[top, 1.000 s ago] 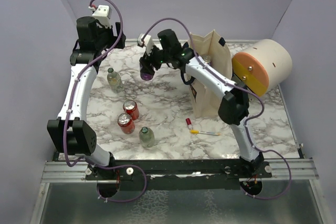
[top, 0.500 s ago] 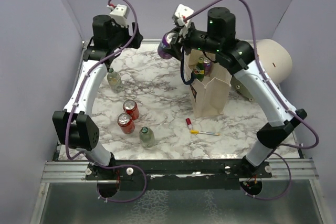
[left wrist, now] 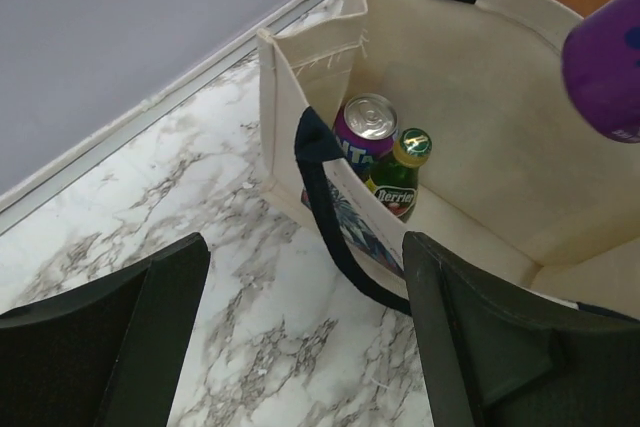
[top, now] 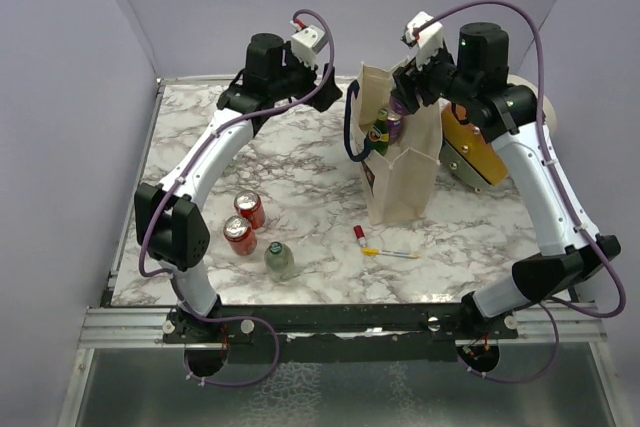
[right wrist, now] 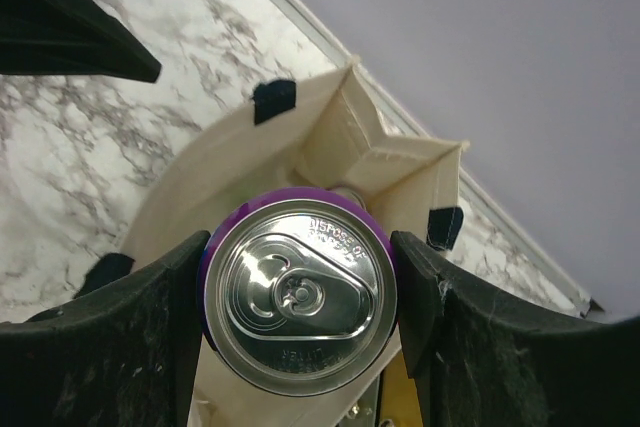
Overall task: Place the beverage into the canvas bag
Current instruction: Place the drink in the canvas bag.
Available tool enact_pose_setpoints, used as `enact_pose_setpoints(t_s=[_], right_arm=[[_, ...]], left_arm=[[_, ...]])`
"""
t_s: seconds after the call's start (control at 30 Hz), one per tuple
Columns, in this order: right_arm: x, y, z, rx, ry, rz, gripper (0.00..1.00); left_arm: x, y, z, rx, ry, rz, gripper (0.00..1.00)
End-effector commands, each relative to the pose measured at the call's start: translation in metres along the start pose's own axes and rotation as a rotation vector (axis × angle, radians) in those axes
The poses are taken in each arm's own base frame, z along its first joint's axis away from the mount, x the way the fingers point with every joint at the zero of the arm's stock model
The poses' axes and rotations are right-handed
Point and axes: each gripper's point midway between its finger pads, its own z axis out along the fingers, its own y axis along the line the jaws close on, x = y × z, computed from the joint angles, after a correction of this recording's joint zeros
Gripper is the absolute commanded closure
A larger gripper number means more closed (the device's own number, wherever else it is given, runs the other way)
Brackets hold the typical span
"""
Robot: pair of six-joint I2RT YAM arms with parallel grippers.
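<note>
One second has carried the right claw from the middle of the table to right over the bag, which stands toward the far right corner. The claw is clamped on the purple can, tilted above the open mouth, so probably only lowering and release remain. The left claw, wide and empty, has swung in beside the bag. Its camera shows a second can and a green bottle inside. Only the top view shows red cans outside.
</note>
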Motion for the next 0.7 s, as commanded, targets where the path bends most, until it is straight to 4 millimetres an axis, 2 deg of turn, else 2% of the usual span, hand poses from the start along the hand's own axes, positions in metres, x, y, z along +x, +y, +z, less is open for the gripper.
enact_pose_setpoints(t_s=[0.0, 0.13, 0.37, 0.43, 0.67], right_arm=[[0.008, -0.038, -0.003, 0.087, -0.017, -0.012, 0.69], [0.034, -0.048, 0.013, 0.066, 0.027, 0.015, 0.69], [0.069, -0.051, 0.038, 0.022, 0.088, 0.028, 0.7], [0.077, -0.05, 0.043, 0.004, 0.107, 0.036, 0.7], [0.112, -0.039, 0.06, -0.06, 0.179, 0.018, 0.71]], left_arm=[[-0.019, -0.022, 0.014, 0.06, -0.046, -0.024, 0.19], [-0.015, -0.032, 0.033, 0.06, -0.032, -0.123, 0.2], [0.01, -0.051, 0.065, 0.058, 0.027, -0.201, 0.28], [0.013, -0.057, 0.07, 0.059, 0.033, -0.193, 0.29], [0.031, -0.063, 0.073, 0.032, 0.074, -0.112, 0.45]])
